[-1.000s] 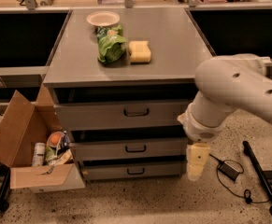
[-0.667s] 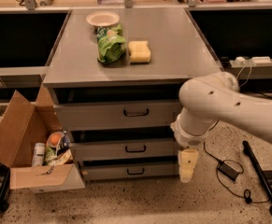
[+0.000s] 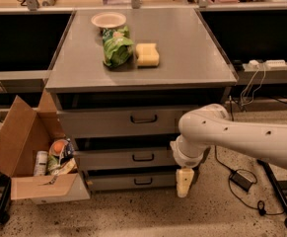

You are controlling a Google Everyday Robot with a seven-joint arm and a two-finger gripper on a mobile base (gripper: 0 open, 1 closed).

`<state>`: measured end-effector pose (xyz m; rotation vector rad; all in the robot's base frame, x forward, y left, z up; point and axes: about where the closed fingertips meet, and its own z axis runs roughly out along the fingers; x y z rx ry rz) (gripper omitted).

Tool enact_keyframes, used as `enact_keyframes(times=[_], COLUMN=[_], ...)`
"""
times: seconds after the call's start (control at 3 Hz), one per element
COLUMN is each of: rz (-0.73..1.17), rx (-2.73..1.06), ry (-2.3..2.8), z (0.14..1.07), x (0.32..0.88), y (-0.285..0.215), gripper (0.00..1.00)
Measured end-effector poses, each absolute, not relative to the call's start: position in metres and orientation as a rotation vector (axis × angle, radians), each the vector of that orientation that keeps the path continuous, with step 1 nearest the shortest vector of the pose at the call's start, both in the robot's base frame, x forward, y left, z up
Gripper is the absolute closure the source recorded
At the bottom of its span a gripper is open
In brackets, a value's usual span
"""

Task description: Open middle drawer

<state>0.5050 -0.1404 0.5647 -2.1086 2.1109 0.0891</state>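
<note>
The middle drawer (image 3: 108, 160) is a grey front panel with a small dark bar handle (image 3: 143, 157), and it stands shut between the taller top drawer (image 3: 98, 123) and the slim bottom drawer (image 3: 113, 181). My white arm (image 3: 241, 137) reaches in from the right. My gripper (image 3: 184, 182) hangs pointing down in front of the right end of the bottom drawer. It is below and to the right of the middle drawer's handle and is not touching the handle.
The cabinet top (image 3: 192, 58) carries a white bowl (image 3: 108, 19), a green bag (image 3: 116, 47) and a yellow sponge (image 3: 147, 55). An open cardboard box (image 3: 22, 147) with bottles stands at the left. A power brick (image 3: 241, 180) and cables lie on the floor at the right.
My arm has swung left, bringing the gripper from beside the cabinet's right edge to in front of the lower drawers. The drawers have not moved.
</note>
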Motion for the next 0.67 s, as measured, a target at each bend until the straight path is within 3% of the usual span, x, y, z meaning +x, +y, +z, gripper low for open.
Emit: enact_keyframes(times=[0.67], rz=[0.16], rx=[-2.076], ry=[2.102], z=[0.5125], x=[0.5227], y=[-0.1295], gripper=[0.0])
